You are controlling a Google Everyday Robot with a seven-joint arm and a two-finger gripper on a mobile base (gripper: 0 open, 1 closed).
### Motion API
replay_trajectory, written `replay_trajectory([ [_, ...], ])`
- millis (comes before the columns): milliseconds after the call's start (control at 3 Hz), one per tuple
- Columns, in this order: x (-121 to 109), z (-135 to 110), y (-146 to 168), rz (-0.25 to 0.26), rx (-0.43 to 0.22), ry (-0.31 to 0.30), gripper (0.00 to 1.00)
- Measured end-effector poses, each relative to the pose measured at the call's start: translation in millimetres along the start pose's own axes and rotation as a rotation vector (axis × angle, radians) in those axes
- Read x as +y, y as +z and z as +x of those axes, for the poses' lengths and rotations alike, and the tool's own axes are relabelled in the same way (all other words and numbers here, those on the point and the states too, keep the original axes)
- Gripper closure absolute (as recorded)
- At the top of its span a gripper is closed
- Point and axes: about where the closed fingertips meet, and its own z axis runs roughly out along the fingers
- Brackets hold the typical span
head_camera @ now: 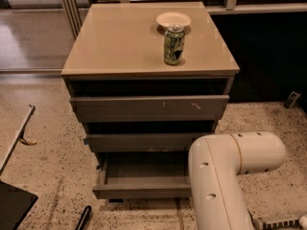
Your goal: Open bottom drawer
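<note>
One camera view here. The bottom drawer [139, 192] sits at the foot of the cabinet [120, 42], pulled out so its shallow box shows. The robot's white arm [230, 176] bulks across the cabinet's lower right and covers that drawer's right end. The gripper is hidden behind it, so no telling if it's clenched or released. On the cabinet top there's a green can [173, 44], with a white bowl [173, 19] just behind.

I seem to be in an office-type building: speckled terrazzo floor [53, 166], metal frame posts [72, 8] behind, and a beige-topped drawer cabinet [120, 42] carrying a drink can [173, 44] and a bowl [173, 19]. My gripper sits hidden behind the white arm [225, 176], low beside the cabinet.
</note>
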Motion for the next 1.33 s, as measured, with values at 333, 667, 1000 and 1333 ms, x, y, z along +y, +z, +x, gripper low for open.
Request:
replay_trajectory([
  [333, 0.0, 0.0, 0.0, 0.0, 0.0, 0.0, 1.0],
  [667, 0.0, 0.0, 0.1, 0.0, 0.0, 0.0, 0.81],
  [1000, 0.1, 0.0, 0.1, 0.0, 0.0, 0.0, 0.58],
  [1333, 0.1, 0.0, 0.1, 0.0, 0.0, 0.0, 0.35],
])
